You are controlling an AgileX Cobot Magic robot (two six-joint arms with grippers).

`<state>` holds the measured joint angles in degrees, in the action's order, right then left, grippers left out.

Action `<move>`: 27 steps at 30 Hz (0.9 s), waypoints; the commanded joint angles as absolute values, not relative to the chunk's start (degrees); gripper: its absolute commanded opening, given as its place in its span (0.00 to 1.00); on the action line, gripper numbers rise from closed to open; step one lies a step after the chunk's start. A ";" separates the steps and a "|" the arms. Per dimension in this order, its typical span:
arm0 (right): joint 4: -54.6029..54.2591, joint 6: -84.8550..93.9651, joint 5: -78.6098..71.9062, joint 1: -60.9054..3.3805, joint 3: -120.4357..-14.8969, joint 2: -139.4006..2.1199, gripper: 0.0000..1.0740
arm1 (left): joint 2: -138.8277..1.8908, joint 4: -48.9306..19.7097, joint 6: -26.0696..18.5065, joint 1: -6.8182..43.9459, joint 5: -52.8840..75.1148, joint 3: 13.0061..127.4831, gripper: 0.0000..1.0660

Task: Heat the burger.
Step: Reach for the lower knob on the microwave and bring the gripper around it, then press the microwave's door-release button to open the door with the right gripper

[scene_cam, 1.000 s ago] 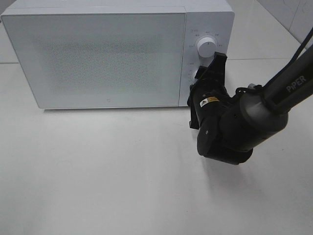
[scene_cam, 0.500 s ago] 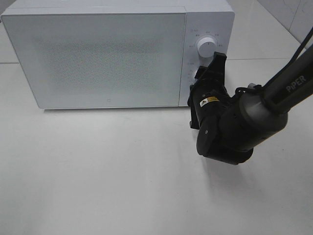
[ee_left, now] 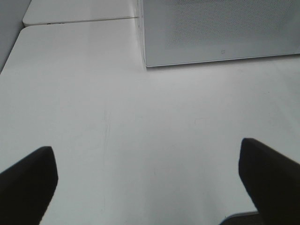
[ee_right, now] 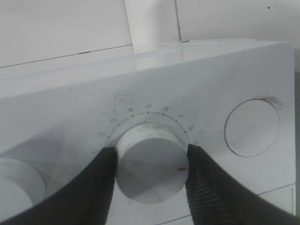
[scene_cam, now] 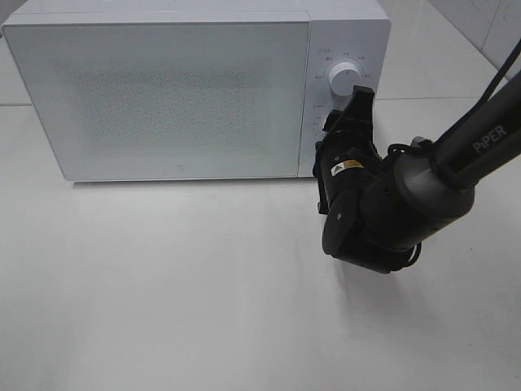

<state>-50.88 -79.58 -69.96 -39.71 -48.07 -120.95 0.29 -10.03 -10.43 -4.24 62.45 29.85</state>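
The burger is hidden; no part of it shows in any view. The white microwave (scene_cam: 179, 98) stands at the back of the table with its door closed. My right gripper (scene_cam: 348, 114) reaches the control panel just below the upper dial (scene_cam: 345, 77). In the right wrist view my right gripper (ee_right: 152, 161) is shut on the numbered lower dial (ee_right: 150, 140), with one dark finger (ee_right: 93, 187) on each side of it. My left gripper (ee_left: 147, 168) hangs open over bare table in front of the microwave (ee_left: 211, 33), with nothing between its fingers.
A round button (ee_right: 252, 126) sits beside the gripped dial on the panel, and part of another dial (ee_right: 14, 180) shows on the other side. The white table (scene_cam: 163, 285) stretches in front of the microwave. The right arm's bulky wrist (scene_cam: 383, 212) hovers over the table's right side.
The right arm's wrist has shifted slightly to the left while its fingers stay on the dial. The microwave door stays closed.
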 commanded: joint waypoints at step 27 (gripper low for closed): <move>-33.69 -63.43 -69.61 -39.99 -30.71 -107.31 0.71 | 1.78 -10.31 -10.14 -4.41 61.59 29.74 0.92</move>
<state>-35.24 -65.03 -68.93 -40.16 -30.77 -108.40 0.29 -10.03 -10.43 -4.24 62.45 29.85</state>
